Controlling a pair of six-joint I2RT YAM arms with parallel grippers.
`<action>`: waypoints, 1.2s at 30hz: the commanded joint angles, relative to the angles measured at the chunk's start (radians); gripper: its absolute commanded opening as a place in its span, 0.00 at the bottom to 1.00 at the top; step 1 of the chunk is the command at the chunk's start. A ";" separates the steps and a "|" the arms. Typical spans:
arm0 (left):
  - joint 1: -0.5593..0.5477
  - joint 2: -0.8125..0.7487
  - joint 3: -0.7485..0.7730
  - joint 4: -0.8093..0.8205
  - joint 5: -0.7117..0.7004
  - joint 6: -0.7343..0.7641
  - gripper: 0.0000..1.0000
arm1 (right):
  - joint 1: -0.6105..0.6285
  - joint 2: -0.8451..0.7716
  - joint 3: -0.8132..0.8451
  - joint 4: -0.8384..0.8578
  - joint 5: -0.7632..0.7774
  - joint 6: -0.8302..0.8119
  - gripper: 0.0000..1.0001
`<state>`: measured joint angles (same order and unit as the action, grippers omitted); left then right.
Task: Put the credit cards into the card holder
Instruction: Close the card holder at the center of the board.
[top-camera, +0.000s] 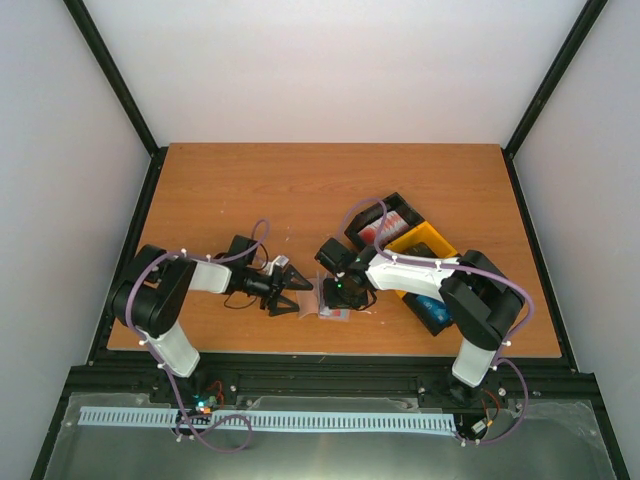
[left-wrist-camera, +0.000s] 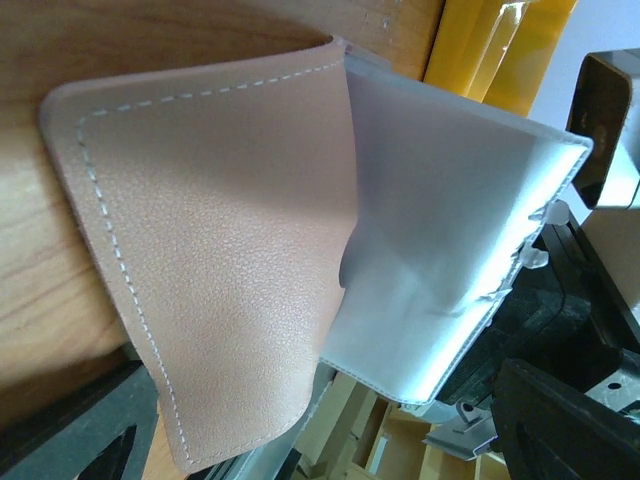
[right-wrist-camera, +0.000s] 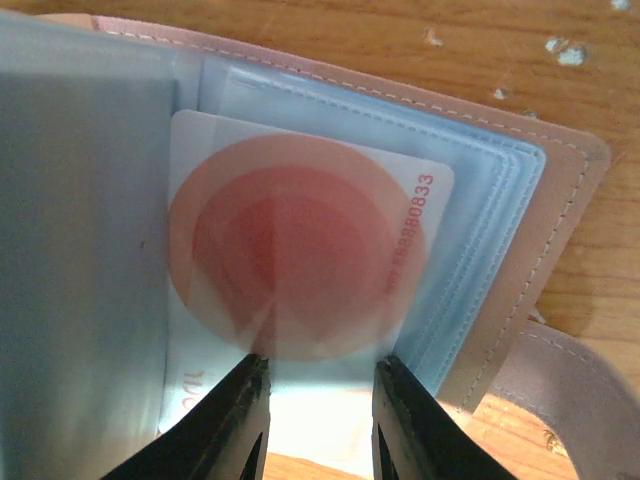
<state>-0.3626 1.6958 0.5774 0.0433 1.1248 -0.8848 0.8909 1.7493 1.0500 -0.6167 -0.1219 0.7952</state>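
A: R claw (right-wrist-camera: 318, 400) state?
B: Jaws narrowly apart, tips down on near end of red-circle card (right-wrist-camera: 300, 250); no pinch visible. Prob. nudging it in.
A: Card where?
B: Mostly inside clear pocket (right-wrist-camera: 480, 250) of card holder (right-wrist-camera: 560, 230), lying open on table (top-camera: 300, 190).
A: L claw (top-camera: 287, 298)?
B: Wide open, empty, just beside tan cover (left-wrist-camera: 220, 250). Likely there to steady it. More cards in tray (top-camera: 432, 237).
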 joint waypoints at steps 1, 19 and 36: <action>-0.018 -0.022 -0.034 0.101 -0.021 -0.096 0.93 | 0.003 0.033 -0.044 0.030 -0.015 0.015 0.30; -0.027 -0.093 -0.124 0.581 -0.088 -0.454 0.93 | 0.002 0.006 -0.079 0.049 -0.013 0.020 0.30; -0.063 -0.098 -0.156 0.757 0.039 -0.651 0.98 | 0.002 -0.012 -0.085 0.064 -0.003 0.022 0.30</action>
<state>-0.3920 1.5929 0.4194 0.6712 1.0927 -1.4475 0.8906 1.7153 0.9993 -0.5526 -0.1253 0.8093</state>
